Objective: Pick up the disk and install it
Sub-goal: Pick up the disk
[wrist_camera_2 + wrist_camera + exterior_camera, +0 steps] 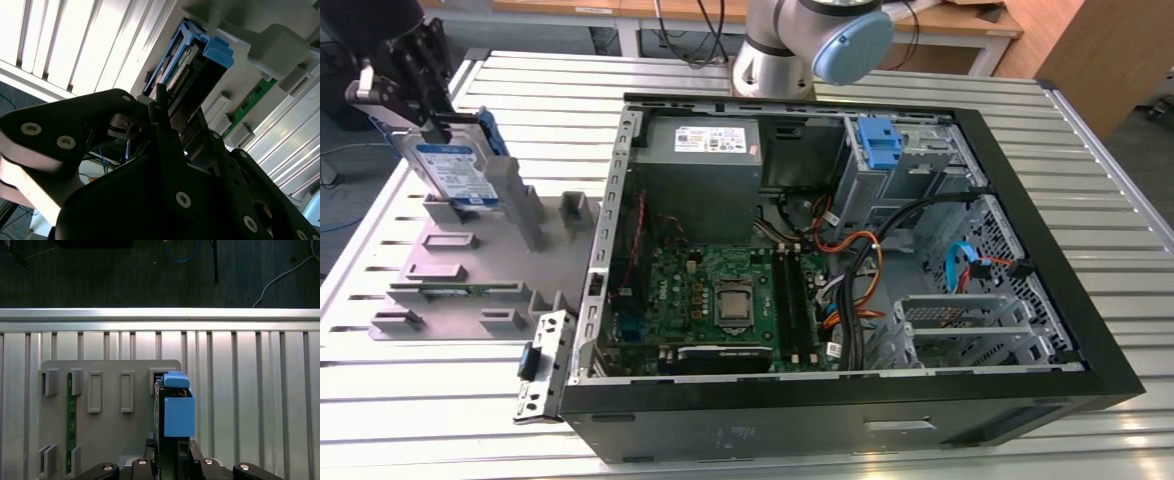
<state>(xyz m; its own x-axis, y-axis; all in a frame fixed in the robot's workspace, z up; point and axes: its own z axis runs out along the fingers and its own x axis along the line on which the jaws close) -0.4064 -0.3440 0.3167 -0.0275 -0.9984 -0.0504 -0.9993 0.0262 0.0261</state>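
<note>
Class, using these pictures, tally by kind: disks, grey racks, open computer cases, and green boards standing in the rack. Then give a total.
disk: 1
grey rack: 1
open computer case: 1
green board in the rack: 1
Total: 4

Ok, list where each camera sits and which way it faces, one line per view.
Exterior view: off the robot, high, looking down on the table, computer case, arm and gripper holding the disk.
First wrist view: on the wrist, looking past the gripper along the disk's edge onto the grey fixture.
Second wrist view: on the wrist, close behind the gripper, facing the disk's end.
Shared: all three show gripper, disk and fixture.
</note>
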